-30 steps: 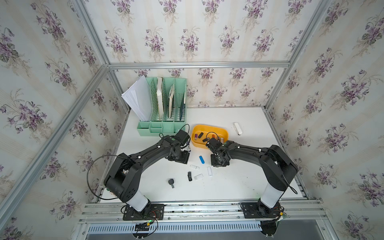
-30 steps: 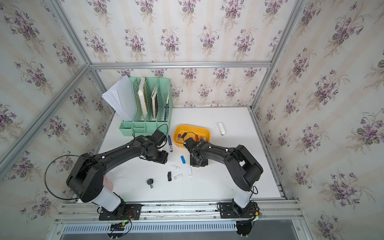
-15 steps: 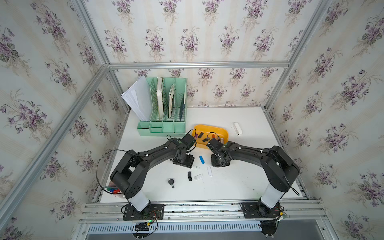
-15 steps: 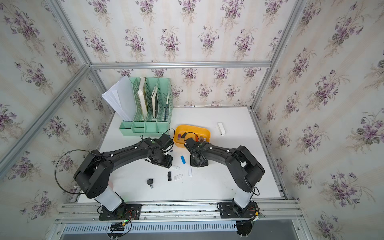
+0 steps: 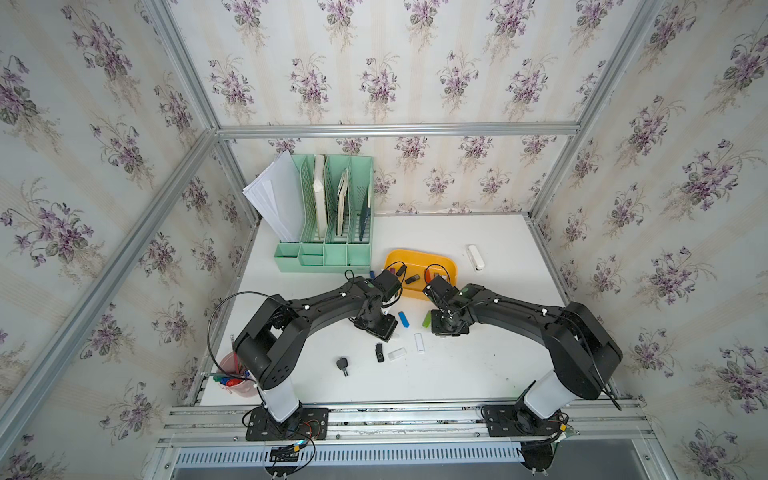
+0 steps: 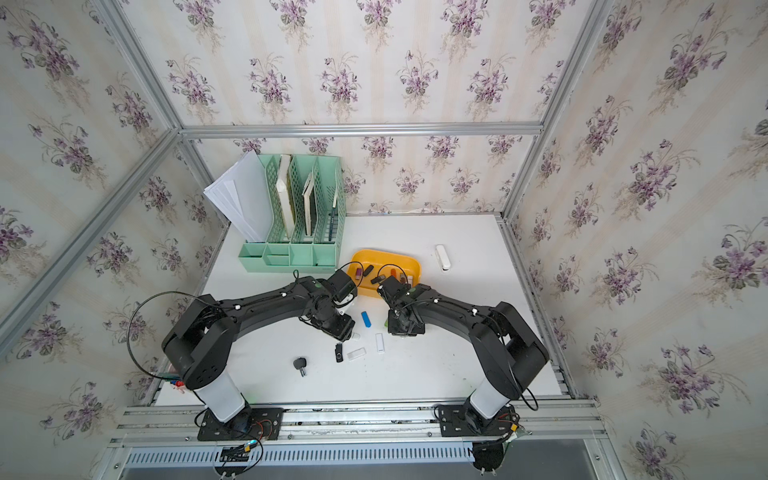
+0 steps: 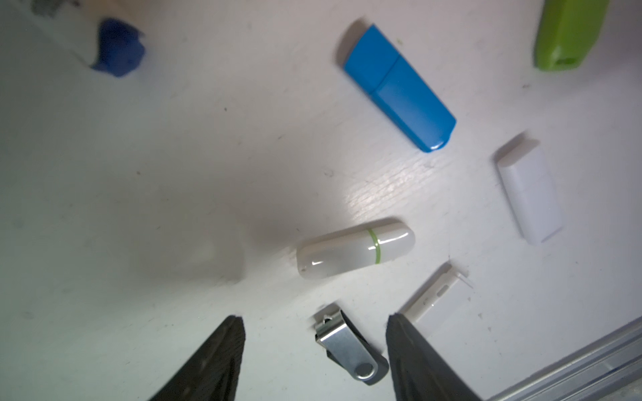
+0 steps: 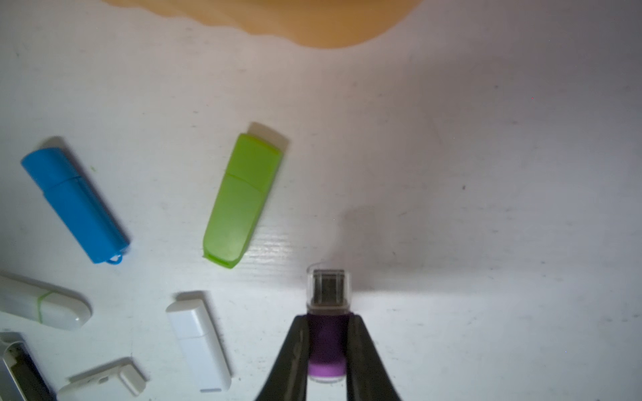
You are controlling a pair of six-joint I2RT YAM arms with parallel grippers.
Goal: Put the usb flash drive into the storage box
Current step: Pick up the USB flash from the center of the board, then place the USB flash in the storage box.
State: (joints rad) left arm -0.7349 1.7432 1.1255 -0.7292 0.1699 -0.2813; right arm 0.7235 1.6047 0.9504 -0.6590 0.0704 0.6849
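The storage box (image 5: pixel 415 258) is a shallow yellow-orange tub at mid-table, seen in both top views (image 6: pixel 384 257) and as an orange blur (image 8: pixel 312 24) in the right wrist view. A few small drives lie inside it. Just in front of the box, my right gripper (image 8: pixel 328 317) is shut on a purple usb flash drive (image 8: pixel 326 350) with a clear cap, low over the table. My left gripper (image 7: pixel 312 317) stands open over a black drive with a silver swivel cover (image 7: pixel 351 350), which lies between its fingers untouched. In a top view both wrists (image 5: pixel 376 326) (image 5: pixel 449 328) hide their fingers.
Loose drives lie between the arms: blue (image 5: pixel 403 318), green (image 5: pixel 426 319), white (image 5: pixel 419 343), clear-white (image 5: pixel 396 353), white with a green ring (image 7: pixel 354 255), and a black key-shaped one (image 5: pixel 343 365). A mint-green organizer (image 5: pixel 328 224) stands at the back left. A pink cup (image 5: pixel 235 374) is at the front left.
My left arm has moved a little toward the middle of the table, over the loose drives. My right gripper has closed on the purple drive, staying in place.
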